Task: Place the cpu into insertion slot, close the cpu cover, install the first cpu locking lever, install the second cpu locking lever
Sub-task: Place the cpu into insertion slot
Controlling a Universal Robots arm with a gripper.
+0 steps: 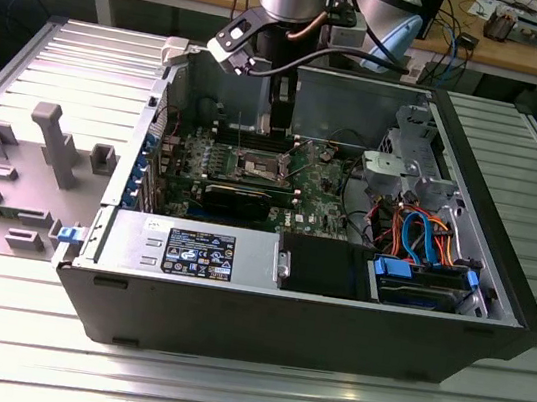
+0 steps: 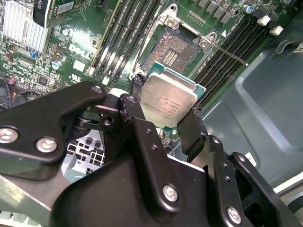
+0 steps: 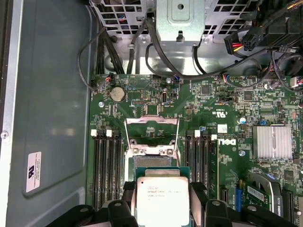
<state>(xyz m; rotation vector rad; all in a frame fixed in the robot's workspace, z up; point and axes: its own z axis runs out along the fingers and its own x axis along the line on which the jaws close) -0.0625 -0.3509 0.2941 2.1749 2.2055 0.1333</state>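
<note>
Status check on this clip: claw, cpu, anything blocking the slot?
Copy: claw shut on cpu, hovering near insertion slot; slot bare, cpu not yet seated; cpu cover swung open, off the slot.

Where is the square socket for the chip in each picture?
Exterior view: the insertion slot sits at the centre of the green board.
Second wrist view: the insertion slot lies just beyond the held cpu.
First wrist view: the insertion slot lies between the cpu and the raised cpu cover.
Shared landmark: the memory slots flanking it.
</note>
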